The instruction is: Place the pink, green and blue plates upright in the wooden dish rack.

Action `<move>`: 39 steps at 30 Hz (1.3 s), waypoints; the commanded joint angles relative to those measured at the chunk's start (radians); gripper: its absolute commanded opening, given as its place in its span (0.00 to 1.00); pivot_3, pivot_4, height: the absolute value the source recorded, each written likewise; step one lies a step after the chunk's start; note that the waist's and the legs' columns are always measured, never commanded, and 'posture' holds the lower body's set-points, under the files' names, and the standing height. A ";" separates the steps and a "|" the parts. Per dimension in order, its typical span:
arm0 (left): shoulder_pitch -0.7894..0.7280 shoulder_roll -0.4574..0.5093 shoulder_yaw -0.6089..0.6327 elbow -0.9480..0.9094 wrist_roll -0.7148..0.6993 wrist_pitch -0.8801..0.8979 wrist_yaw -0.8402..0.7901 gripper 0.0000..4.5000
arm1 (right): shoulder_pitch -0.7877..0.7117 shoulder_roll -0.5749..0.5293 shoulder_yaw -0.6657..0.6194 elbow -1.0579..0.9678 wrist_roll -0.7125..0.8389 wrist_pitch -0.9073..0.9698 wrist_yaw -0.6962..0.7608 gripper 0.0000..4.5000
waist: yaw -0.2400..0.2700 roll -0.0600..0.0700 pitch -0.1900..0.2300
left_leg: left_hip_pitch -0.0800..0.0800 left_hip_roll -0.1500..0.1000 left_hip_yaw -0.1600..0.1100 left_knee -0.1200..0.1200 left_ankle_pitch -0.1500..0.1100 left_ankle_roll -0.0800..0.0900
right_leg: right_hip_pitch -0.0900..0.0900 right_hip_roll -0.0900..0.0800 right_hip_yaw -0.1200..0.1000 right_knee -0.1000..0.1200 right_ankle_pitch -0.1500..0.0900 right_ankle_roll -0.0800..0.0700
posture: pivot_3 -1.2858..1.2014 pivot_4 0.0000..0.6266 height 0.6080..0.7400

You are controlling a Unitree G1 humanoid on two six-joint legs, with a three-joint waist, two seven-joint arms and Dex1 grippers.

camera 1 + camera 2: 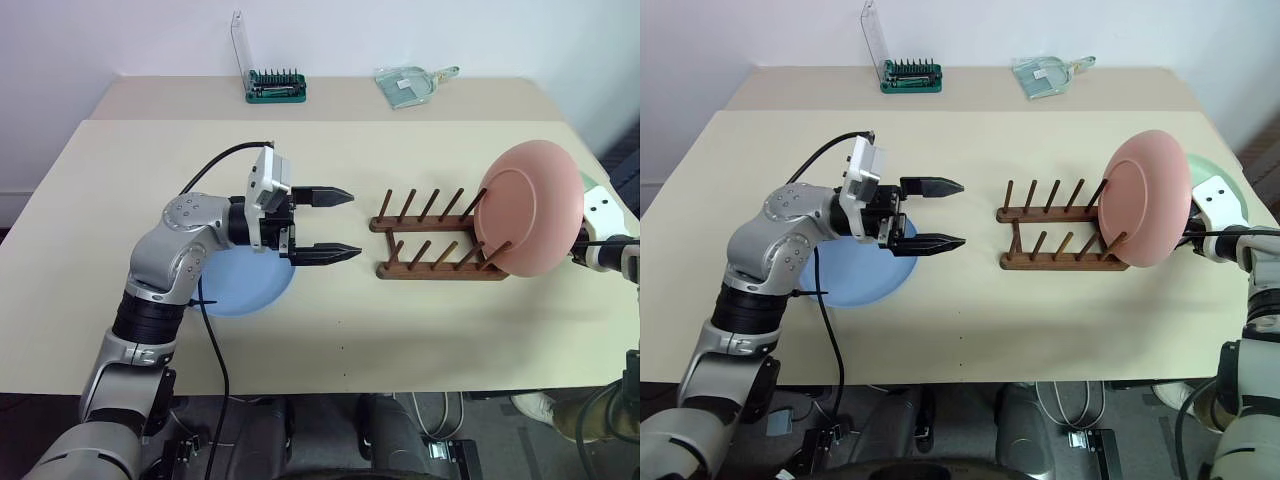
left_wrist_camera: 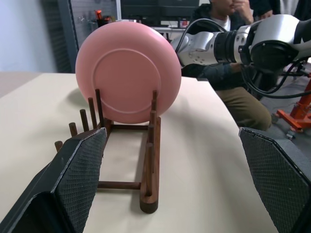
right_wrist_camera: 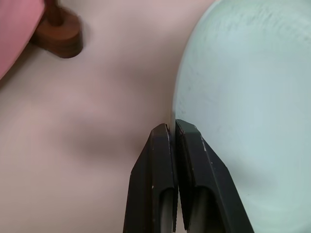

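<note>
The pink plate (image 1: 525,205) stands upright at the right end of the wooden dish rack (image 1: 430,268), leaning between its slanted pegs. Flat on the table at the left lies the blue plate (image 1: 235,290). My left gripper (image 1: 345,222) hovers over that plate's right edge, open and empty, pointing level at the rack. The green plate (image 1: 1212,170) lies behind the pink plate at the far right. My right gripper (image 3: 172,127) is shut on the green plate's (image 3: 243,97) rim, which runs into the thin gap between the fingers.
A green bit set with a clear lid (image 1: 276,87) and a clear scoop (image 1: 410,85) lie on the back table. A person (image 2: 228,14) sits beyond the table's right end. Bare table lies between the blue plate and the rack.
</note>
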 commanded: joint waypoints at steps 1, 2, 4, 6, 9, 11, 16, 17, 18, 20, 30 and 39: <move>-0.006 -0.004 0.013 -0.026 -0.017 -0.009 0.008 1.00 | -0.050 -0.020 -0.109 -0.049 0.093 0.013 -0.050 0.01 | -0.001 0.000 0.000 | 0.000 0.000 0.000 0.000 0.000 0.000 | 0.000 0.000 0.000 0.000 0.000 0.000 | 0.52 0.24 1.00; -0.006 -0.005 0.015 -0.026 -0.019 -0.009 0.011 1.00 | -0.069 -0.019 -0.155 -0.073 0.134 0.008 -0.073 0.01 | -0.001 0.000 0.000 | 0.000 0.000 0.000 0.000 0.000 0.000 | 0.000 0.000 0.000 0.000 0.000 0.000 | 0.52 0.24 1.00; -0.006 -0.008 0.018 -0.026 -0.023 -0.007 0.015 1.00 | -0.094 -0.020 -0.223 -0.118 0.192 0.008 -0.114 0.01 | -0.001 0.002 0.001 | 0.000 0.000 0.000 0.000 0.000 0.000 | 0.000 0.000 0.000 0.000 0.000 0.000 | 0.52 0.24 1.00; -0.010 -0.013 0.022 -0.022 -0.028 -0.005 0.019 1.00 | -0.135 -0.015 -0.334 -0.223 0.313 0.061 -0.140 0.01 | -0.001 0.004 0.002 | 0.000 0.000 0.000 0.000 0.000 0.000 | 0.000 0.000 0.000 0.000 0.000 0.000 | 0.52 0.24 1.00; -0.013 -0.019 0.021 -0.014 -0.026 -0.011 0.018 1.00 | -0.131 0.004 -0.432 -0.438 0.473 0.172 -0.107 0.01 | 0.001 0.005 0.002 | 0.000 0.000 0.000 -0.001 0.000 0.000 | -0.001 0.000 0.000 0.000 0.000 0.000 | 0.52 0.24 1.00; -0.018 -0.021 0.020 -0.005 -0.026 -0.015 0.016 1.00 | -0.113 0.020 -0.478 -0.582 0.582 0.280 -0.096 0.01 | 0.002 0.005 0.002 | 0.000 0.000 -0.001 -0.001 0.000 0.000 | -0.001 0.000 -0.001 0.001 0.000 0.000 | 0.52 0.24 1.00; -0.026 -0.030 0.022 0.014 -0.029 -0.021 0.015 1.00 | -0.126 0.040 -0.589 -0.891 0.998 0.721 -0.195 0.01 | 0.004 0.005 0.002 | 0.000 0.000 -0.001 0.000 0.000 0.000 | 0.000 0.000 -0.001 0.001 0.000 0.000 | 0.52 0.24 1.00; -0.026 -0.030 0.022 0.017 -0.030 -0.022 0.013 1.00 | -0.123 0.043 -0.610 -0.939 1.096 0.806 -0.234 0.01 | 0.004 0.005 0.002 | 0.000 0.000 -0.001 0.000 0.000 0.000 | 0.000 0.000 -0.001 0.002 0.000 0.000 | 0.52 0.24 1.00; -0.026 -0.030 0.022 0.019 -0.029 -0.025 0.012 1.00 | -0.120 0.046 -0.628 -0.970 1.169 0.865 -0.270 0.01 | 0.004 0.005 0.002 | 0.000 0.000 -0.001 0.000 0.000 0.000 | 0.000 0.000 -0.001 0.002 0.000 0.000 | 0.52 0.24 1.00; -0.026 -0.026 0.025 0.024 -0.030 -0.026 0.008 1.00 | -0.111 0.050 -0.673 -1.000 1.332 0.965 -0.353 0.01 | 0.005 0.005 0.002 | 0.000 0.000 -0.002 0.000 0.000 0.001 | -0.001 0.000 -0.001 0.001 0.000 0.000 | 0.52 0.24 1.00; -0.028 -0.016 0.033 0.046 -0.026 -0.051 0.002 1.00 | 0.239 0.085 -0.678 -1.192 1.812 1.142 -0.531 0.01 | 0.023 0.005 0.002 | -0.001 0.000 -0.001 0.000 -0.001 0.002 | -0.001 0.000 0.000 0.002 0.000 0.000 | 0.52 0.24 1.00; -0.033 -0.014 0.030 0.054 -0.023 -0.054 -0.003 1.00 | 0.446 0.088 -0.685 -1.253 1.785 1.096 -0.478 0.01 | 0.025 0.005 0.002 | -0.001 0.000 -0.001 0.001 -0.001 0.002 | -0.001 0.000 0.000 0.002 0.000 0.000 | 0.52 0.24 1.00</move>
